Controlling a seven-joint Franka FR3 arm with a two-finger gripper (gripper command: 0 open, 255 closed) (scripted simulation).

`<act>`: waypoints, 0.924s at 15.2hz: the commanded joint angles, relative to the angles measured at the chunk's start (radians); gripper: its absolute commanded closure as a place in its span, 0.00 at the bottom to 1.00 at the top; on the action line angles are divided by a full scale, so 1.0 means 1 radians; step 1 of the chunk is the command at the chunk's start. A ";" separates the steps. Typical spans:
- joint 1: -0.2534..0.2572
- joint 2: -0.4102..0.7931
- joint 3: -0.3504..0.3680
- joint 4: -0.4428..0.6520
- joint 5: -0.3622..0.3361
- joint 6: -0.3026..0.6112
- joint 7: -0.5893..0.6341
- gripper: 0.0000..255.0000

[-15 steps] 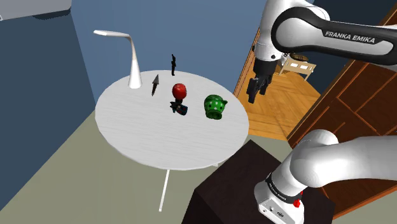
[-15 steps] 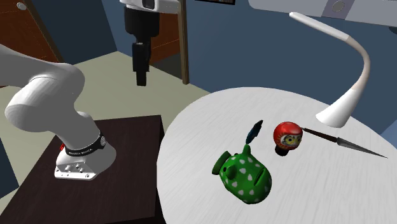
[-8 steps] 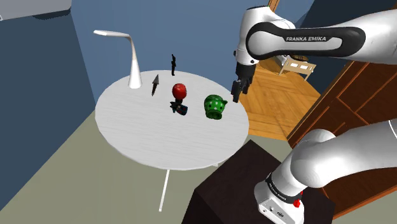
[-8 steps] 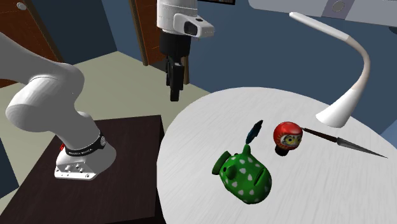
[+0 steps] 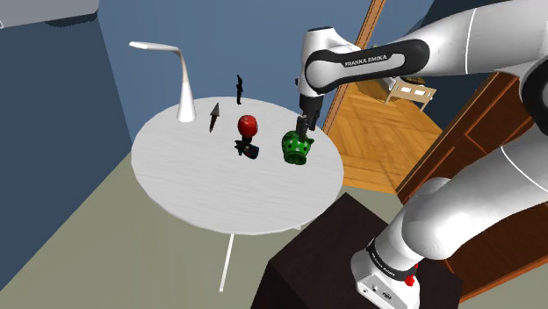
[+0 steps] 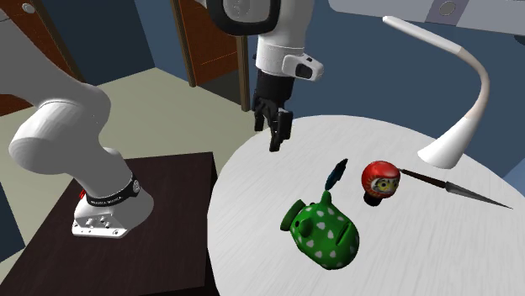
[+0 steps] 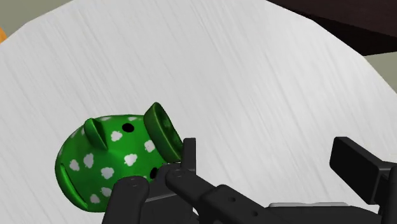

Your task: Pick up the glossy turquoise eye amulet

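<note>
fingers (image 7: 357, 167) apart, near green spotted pig (image 7: 108, 159)

A round white table (image 5: 202, 189) on a thin white stem carries six things. In the shoulder view a white desk lamp (image 5: 185, 113) stands near the far left rim, with a dark pointed rod (image 5: 213, 117) beside it. A small black figure (image 5: 238, 88) stands at the far rim. A red daruma doll (image 5: 248, 125) sits mid-table, a small dark teal amulet (image 5: 249, 151) just in front of it. A green white-spotted piggy bank (image 5: 297, 147) lies to their right.
</note>
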 commanded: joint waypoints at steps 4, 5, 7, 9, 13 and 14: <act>0.010 0.196 -0.007 0.119 0.008 0.089 -0.080 0.00; 0.011 0.234 -0.006 0.145 0.011 0.103 -0.095 0.00; 0.014 0.309 -0.003 0.200 0.016 0.128 -0.123 0.00; 0.016 0.384 0.002 0.259 0.021 0.148 -0.150 0.00; 0.019 0.534 0.016 0.391 0.030 0.173 -0.202 0.00; 0.019 0.572 0.020 0.427 0.031 0.177 -0.214 0.00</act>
